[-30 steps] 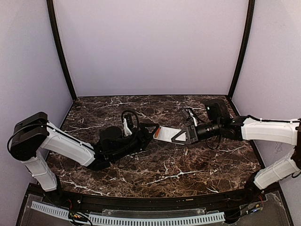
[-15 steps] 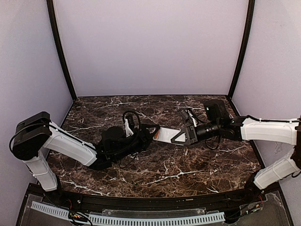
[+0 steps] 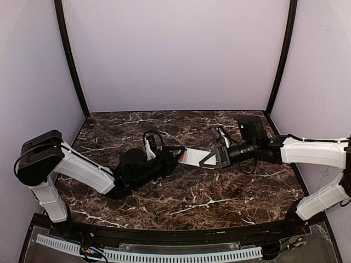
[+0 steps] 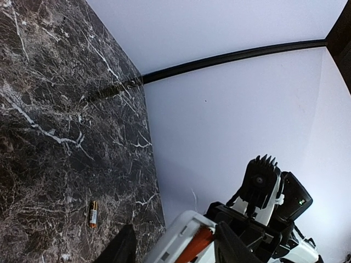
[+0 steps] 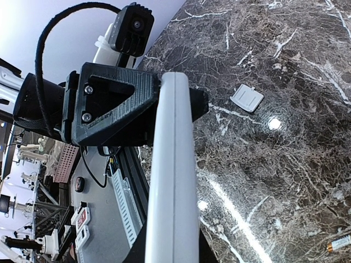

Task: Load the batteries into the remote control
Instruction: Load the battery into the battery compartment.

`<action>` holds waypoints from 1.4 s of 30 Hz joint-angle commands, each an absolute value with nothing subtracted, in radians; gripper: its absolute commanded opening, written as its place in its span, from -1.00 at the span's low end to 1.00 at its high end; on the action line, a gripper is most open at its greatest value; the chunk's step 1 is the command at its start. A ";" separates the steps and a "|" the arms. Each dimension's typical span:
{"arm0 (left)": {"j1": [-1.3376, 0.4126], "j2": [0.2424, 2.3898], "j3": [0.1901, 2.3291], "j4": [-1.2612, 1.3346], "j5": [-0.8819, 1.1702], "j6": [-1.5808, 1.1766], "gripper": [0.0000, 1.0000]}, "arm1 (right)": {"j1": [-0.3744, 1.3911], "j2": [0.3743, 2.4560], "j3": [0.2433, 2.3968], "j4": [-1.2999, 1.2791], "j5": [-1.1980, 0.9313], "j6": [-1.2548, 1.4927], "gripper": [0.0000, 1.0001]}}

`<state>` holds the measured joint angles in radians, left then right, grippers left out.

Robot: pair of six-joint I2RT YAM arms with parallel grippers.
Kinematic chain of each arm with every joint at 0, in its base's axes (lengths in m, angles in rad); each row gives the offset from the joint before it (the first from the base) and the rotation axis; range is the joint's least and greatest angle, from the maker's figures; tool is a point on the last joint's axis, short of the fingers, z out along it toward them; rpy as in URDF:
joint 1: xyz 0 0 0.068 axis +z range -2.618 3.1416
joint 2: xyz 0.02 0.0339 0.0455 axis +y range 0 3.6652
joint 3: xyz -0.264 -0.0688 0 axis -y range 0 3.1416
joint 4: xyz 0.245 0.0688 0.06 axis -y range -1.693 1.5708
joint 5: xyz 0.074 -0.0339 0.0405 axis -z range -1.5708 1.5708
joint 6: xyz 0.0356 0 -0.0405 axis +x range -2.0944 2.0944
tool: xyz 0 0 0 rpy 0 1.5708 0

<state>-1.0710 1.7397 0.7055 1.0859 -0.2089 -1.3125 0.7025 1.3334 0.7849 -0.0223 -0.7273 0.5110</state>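
Note:
My right gripper is shut on the remote control, a slim white handset held level above the table. The right wrist view shows it edge-on between the right gripper's fingers. An orange-red battery lies in the open compartment at the remote's free end; from above it shows as an orange spot. My left gripper is at that end, its jaws part open and straddling it, with the left finger clear of the casing. A second battery lies loose on the marble.
A small white battery cover lies flat on the marble table. The loose battery also shows at the right wrist view's lower right corner. Purple walls close in the back and sides, and a black rail runs along the near edge.
My left gripper has edged right onto the remote's end and its jaws have narrowed. The right arm and the remote have stayed put.

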 commanded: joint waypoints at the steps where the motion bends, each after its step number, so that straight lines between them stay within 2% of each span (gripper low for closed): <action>1: -1.074 1.743 0.695 1.137 -0.225 -1.336 -0.08 | 0.712 1.322 0.778 0.021 -0.743 0.505 -1.00; 11: -1.072 1.747 0.679 1.159 -0.244 -1.331 -0.29 | 0.712 1.310 0.759 0.105 -0.824 0.535 -1.00; 14: -1.073 1.747 0.682 1.163 -0.237 -1.314 -0.29 | 0.711 1.307 0.760 0.118 -0.839 0.544 -1.00; 22: -1.071 1.686 0.680 1.138 -0.238 -1.186 0.10 | 0.709 1.305 0.754 0.088 -0.830 0.542 -1.00; 26: -1.062 1.625 0.683 1.099 -0.219 -1.039 0.37 | 0.702 1.300 0.743 0.072 -0.840 0.529 -1.00; 30: -1.024 1.537 0.690 1.020 -0.128 -0.895 0.63 | 0.689 1.287 0.734 0.049 -0.872 0.504 -1.00; 34: -0.980 1.444 0.741 0.802 0.053 -0.687 0.76 | 0.686 1.263 0.734 0.008 -0.899 0.459 -1.00; 37: -0.969 1.381 0.808 0.594 0.151 -0.551 0.77 | 0.684 1.240 0.735 0.003 -0.934 0.422 -1.00; 42: -0.965 1.336 0.853 0.400 0.311 -0.392 0.43 | 0.685 1.212 0.740 -0.049 -0.978 0.373 -1.00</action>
<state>-0.9688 1.3750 0.8276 0.6373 0.1291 -0.5835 0.6910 1.2434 0.7399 -0.0177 -0.9184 0.4400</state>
